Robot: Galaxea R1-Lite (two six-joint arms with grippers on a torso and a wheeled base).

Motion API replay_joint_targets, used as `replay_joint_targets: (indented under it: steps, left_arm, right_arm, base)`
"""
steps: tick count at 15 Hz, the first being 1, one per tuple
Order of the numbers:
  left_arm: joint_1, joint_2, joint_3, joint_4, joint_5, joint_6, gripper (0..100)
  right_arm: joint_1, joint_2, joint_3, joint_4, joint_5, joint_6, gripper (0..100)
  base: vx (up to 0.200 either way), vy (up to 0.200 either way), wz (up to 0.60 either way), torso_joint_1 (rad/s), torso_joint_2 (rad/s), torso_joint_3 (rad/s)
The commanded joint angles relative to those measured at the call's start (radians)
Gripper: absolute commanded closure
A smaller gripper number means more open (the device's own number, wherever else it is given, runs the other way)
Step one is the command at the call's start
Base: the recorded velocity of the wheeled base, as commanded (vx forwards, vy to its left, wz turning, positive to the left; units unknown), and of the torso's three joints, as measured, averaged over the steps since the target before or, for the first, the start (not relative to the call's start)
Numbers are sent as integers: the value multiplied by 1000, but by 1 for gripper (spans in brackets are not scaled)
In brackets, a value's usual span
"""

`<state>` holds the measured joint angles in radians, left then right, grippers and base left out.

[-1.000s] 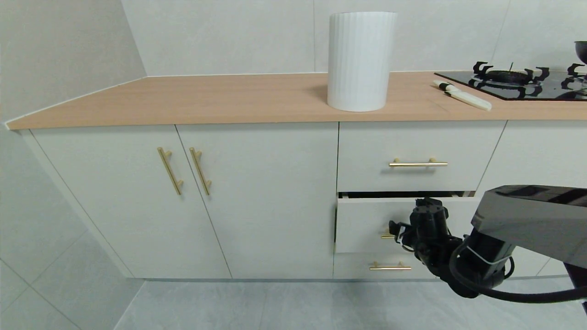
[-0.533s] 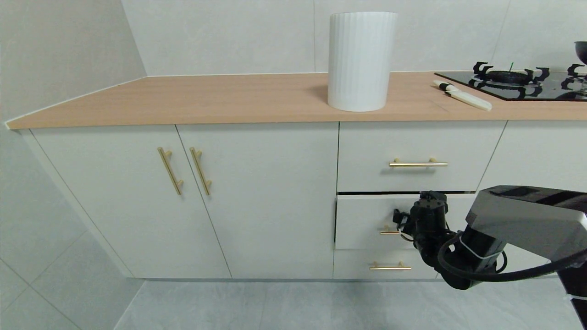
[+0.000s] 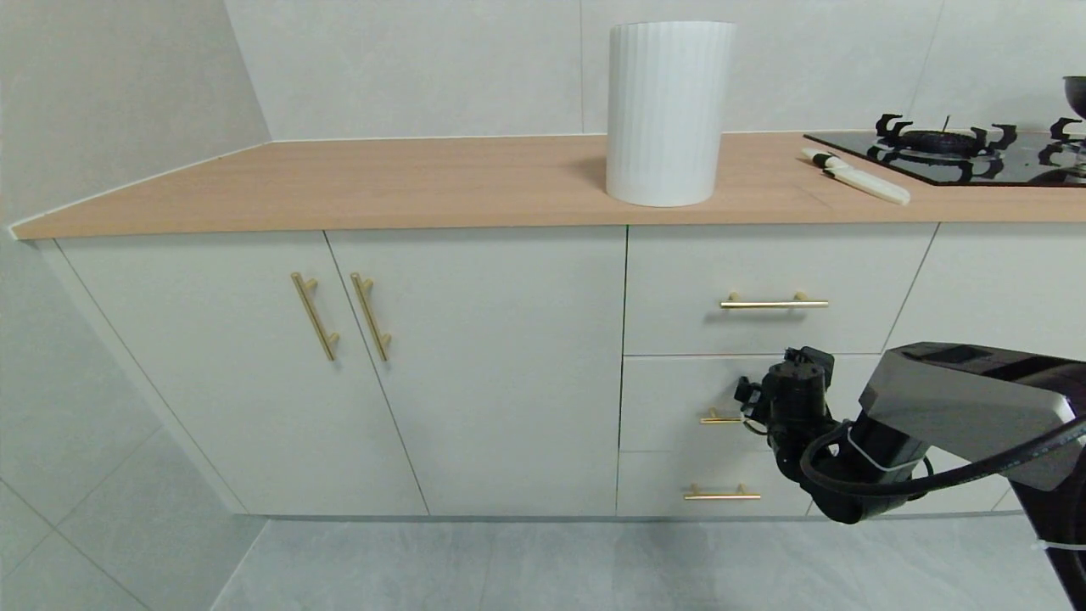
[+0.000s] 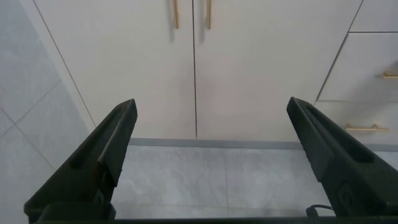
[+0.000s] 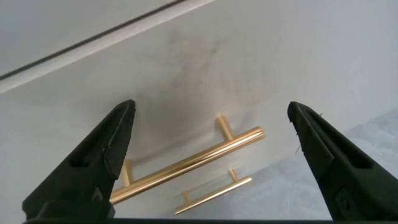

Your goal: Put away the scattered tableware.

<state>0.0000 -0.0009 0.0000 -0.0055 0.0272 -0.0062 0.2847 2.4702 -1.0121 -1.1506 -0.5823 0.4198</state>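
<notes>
Shut now, the middle drawer [image 3: 679,400] sits flush with its neighbours (a second ago a dark gap showed along its top), and the right pincer [image 5: 210,111] has followed it in toward the cabinet. That pincer is spread, with the drawer's brass handle [image 5: 193,163] showing in the gap; whether it touches, I cannot tell. The left pincer [image 4: 210,109] is spread too, low over the floor [image 4: 205,180], facing the cupboard doors [image 4: 249,68]. Up on the worktop [image 3: 382,182] the knife [image 3: 857,180] lies flat near the front edge: pale, slim, with a dark band near its far end. It lies between a white ribbed canister [image 3: 667,110] and the hob [image 3: 950,157], just beside the hob.
</notes>
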Motion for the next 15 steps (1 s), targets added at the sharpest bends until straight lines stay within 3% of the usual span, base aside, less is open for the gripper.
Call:
replay_joint_targets:
  steps: [1, 8, 11, 13, 15]
  left_arm:
    - [0, 1, 0, -1, 0, -1, 0]
    - [0, 1, 0, -1, 0, 0, 0]
    - [0, 1, 0, -1, 0, 0, 0]
    - [0, 1, 0, -1, 0, 0, 0]
    - [0, 1, -2, -1, 0, 0, 0]
  right_arm:
    - [-15, 1, -28, 0, -8, 1, 0]
    - [-32, -14, -33, 0, -14, -1, 0]
    - [-30, -70, 27, 6, -5, -7, 0]
    - [-25, -205, 167, 9, 26, -76, 0]
    - [-25, -439, 380, 19, 139, -174, 0]
  base:
    - [0, 0, 0, 0, 0, 0]
    - [0, 0, 0, 0, 0, 0]
    - [0, 0, 0, 0, 0, 0]
    - [0, 0, 0, 0, 0, 0]
    - [0, 0, 0, 0, 0, 0]
